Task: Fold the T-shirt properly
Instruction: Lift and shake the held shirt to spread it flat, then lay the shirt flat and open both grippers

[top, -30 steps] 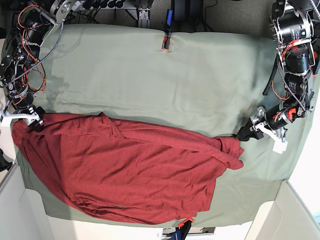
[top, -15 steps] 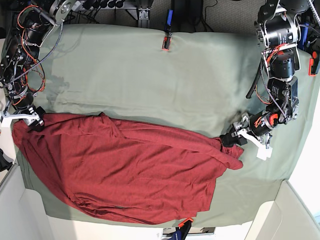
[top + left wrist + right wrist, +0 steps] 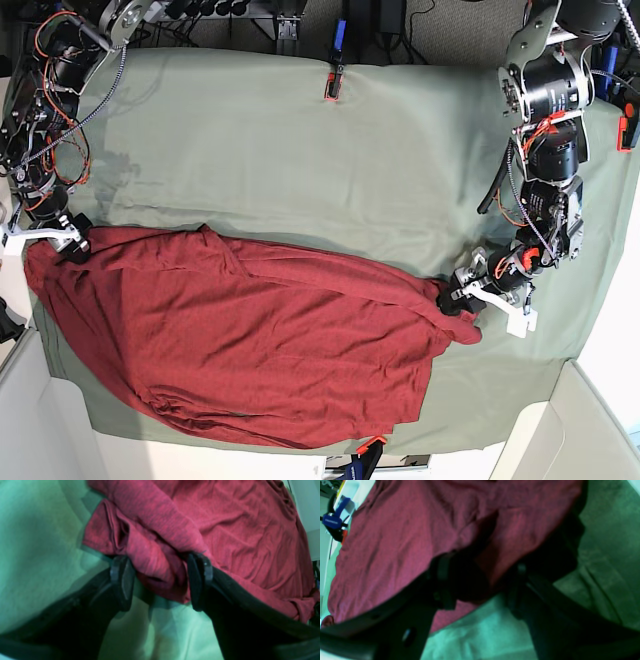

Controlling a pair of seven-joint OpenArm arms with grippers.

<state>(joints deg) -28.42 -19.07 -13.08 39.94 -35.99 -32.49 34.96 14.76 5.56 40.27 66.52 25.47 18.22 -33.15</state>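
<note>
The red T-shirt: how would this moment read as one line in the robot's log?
T-shirt: spread, unfolded, on green sheet | left gripper: open around bunched corner | right gripper: open at opposite edge

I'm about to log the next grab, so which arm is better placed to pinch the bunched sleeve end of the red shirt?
Left, probably. The left gripper stands open around the T-shirt sleeve bunch; the right gripper sits at the opposite corner.

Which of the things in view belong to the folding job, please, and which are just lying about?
Part of the job:
- T-shirt
- left gripper, fingers open around a bunched edge
- right gripper, at the opposite edge

Just lying about:
- green sheet
- clamp on the far edge
</note>
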